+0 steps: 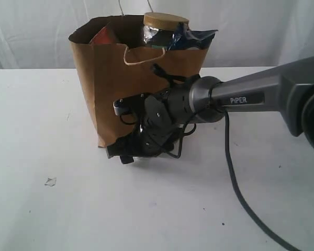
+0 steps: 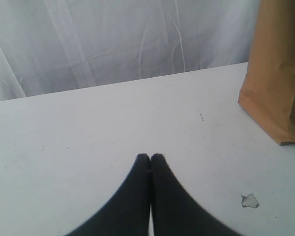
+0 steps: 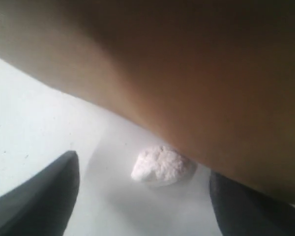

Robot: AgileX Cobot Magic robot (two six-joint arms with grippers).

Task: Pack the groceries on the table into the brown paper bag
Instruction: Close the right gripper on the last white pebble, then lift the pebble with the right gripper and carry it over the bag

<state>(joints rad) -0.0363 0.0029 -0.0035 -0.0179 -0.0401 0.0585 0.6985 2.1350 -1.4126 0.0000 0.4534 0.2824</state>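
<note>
Groceries seen only inside paper bag (image 1: 141,78), jar (image 1: 165,26) at rim; none seen on table (image 1: 42,130).
Right gripper (image 3: 143,194) held apart, low at bag's foot, bag directly ahead; white scrap (image 3: 162,165) between fingers.
Left gripper (image 2: 150,158) pressed together, farther off.

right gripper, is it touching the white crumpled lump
Apart. Right wrist view shows the white lump between the fingers of the open right gripper, bare table either side.

Soft, even light over the white table (image 1: 36,219), with a cool bluish cast. A faint shadow pools at the foot of the brown paper bag (image 1: 110,78), toward the desk's far edge. The left gripper (image 2: 150,157) reads as a flat black silhouette. Right wrist view is dim: bag wall a brown blur, white scrap (image 3: 162,164) only roughly sharp.
</note>
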